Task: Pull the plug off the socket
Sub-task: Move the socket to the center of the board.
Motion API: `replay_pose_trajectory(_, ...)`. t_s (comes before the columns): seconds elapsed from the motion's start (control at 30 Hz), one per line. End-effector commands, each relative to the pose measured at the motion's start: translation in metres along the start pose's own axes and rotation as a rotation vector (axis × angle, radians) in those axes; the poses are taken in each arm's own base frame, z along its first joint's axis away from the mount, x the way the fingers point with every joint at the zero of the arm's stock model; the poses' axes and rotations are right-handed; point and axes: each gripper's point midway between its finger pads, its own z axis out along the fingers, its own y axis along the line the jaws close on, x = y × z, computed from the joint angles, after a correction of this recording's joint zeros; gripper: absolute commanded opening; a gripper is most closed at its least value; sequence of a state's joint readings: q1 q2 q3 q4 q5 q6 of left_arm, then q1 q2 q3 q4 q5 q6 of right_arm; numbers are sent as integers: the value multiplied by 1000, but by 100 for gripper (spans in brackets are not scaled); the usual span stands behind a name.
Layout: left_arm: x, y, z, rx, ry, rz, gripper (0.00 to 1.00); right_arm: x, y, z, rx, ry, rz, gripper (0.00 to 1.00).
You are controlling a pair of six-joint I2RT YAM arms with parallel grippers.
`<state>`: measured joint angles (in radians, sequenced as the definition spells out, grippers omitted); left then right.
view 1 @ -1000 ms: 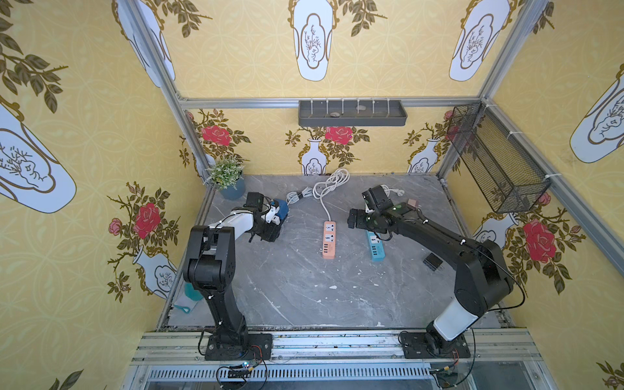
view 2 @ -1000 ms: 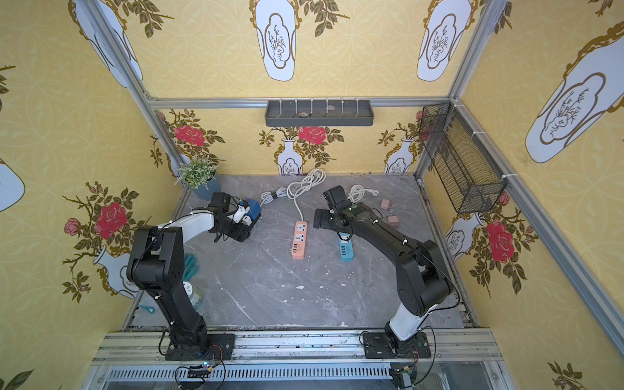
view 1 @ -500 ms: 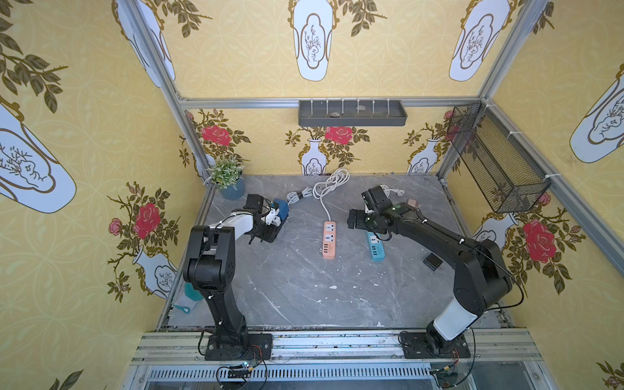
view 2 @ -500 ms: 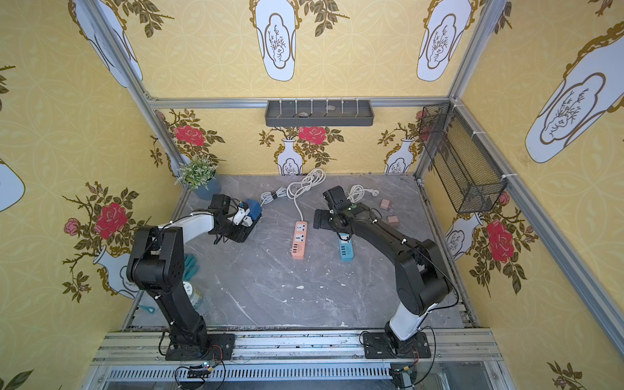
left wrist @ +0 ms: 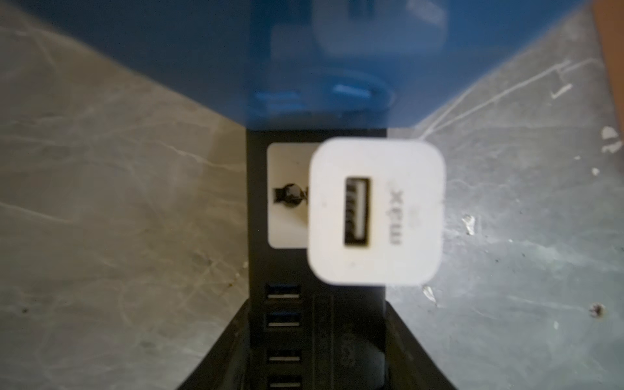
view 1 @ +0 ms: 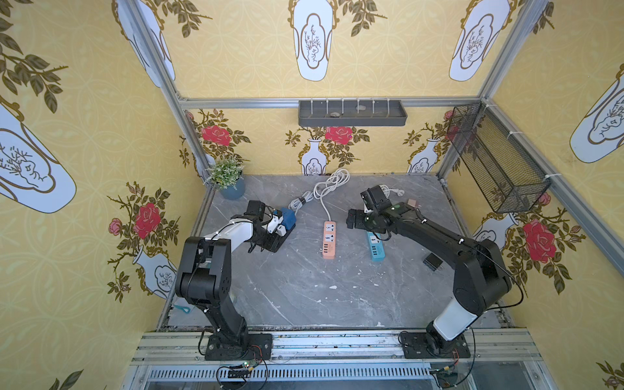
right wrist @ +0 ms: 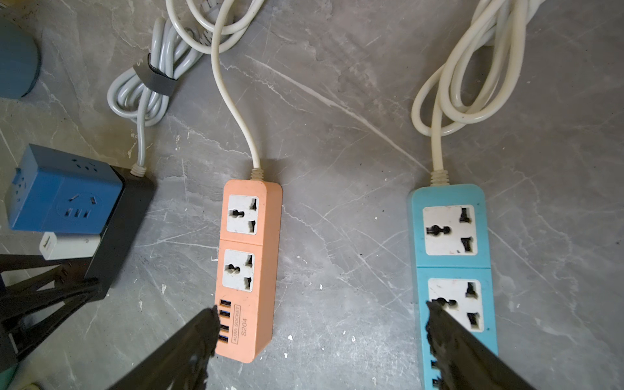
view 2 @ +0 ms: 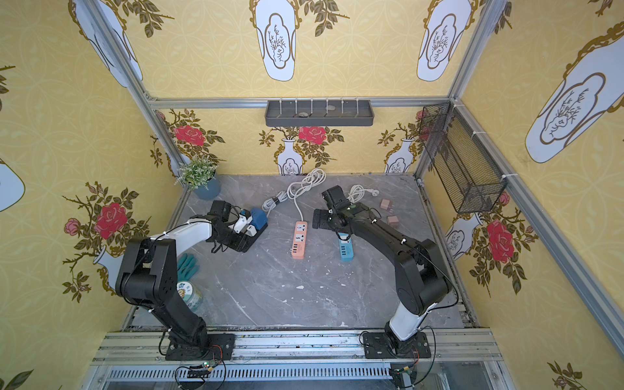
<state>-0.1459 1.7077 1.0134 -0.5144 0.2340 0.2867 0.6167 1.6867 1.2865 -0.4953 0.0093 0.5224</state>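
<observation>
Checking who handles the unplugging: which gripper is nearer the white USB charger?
Left. The left gripper is at the white USB charger; the right gripper hovers beyond the orange strip.

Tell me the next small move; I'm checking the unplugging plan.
Probably move the open right gripper across to the white square USB charger and close on it. The charger sits plugged into the black power strip. The left gripper appears to clamp that strip's USB end, bracing it, and nothing grips the charger.
</observation>
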Motion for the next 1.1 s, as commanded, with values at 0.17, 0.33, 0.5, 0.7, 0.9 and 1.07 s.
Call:
replay_pose_trajectory(0.17,36,-50,-5,126,88,71,44,-1,15,6,-12,1,-26,99)
replay_pose_trajectory(0.33,45,-72,-16,195,95,115,61,0,25,11,-23,9,-42,98)
replay_pose_trajectory(0.5,49,-88,-33,257,71,163,81,5,38,18,-39,24,-63,98)
replay_pose_trajectory(0.7,38,-87,-52,234,-15,203,80,7,42,21,-53,29,-56,98)
replay_pose_trajectory(0.9,13,-55,-56,167,-118,97,26,11,53,22,-91,39,-53,99)
replay_pose_trajectory(1.07,7,-17,-36,16,-75,26,10,11,58,21,-103,38,-53,99)
